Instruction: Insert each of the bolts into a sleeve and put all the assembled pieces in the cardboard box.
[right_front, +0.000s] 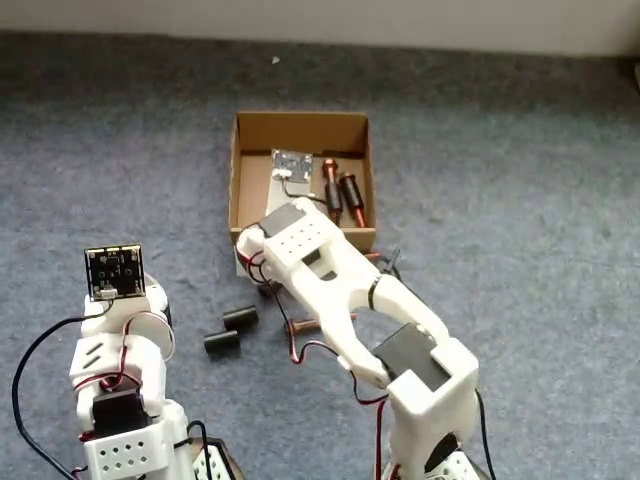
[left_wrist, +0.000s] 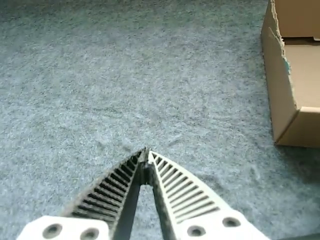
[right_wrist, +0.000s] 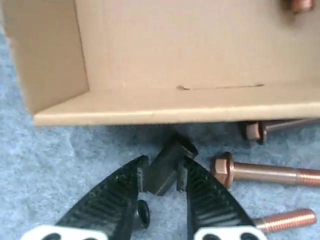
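Note:
The cardboard box (right_front: 240, 180) stands at the middle back with two bolts in black sleeves (right_front: 341, 193) lying inside. My right gripper (right_wrist: 161, 175) is down on the carpet just outside the box's near wall (right_wrist: 175, 107), part open around a black sleeve (right_wrist: 167, 161). Three loose copper bolts (right_wrist: 265, 172) lie beside it on the carpet. Two more black sleeves (right_front: 231, 329) lie left of the right arm (right_front: 340, 285). At the near left my left gripper (left_wrist: 146, 161) is shut and holds nothing above bare carpet, the box (left_wrist: 290, 90) off to its side.
Grey carpet covers the whole work area. A bolt (right_front: 300, 325) lies partly under the right arm, whose red and black cables hang near it. Open carpet stretches left and right of the box.

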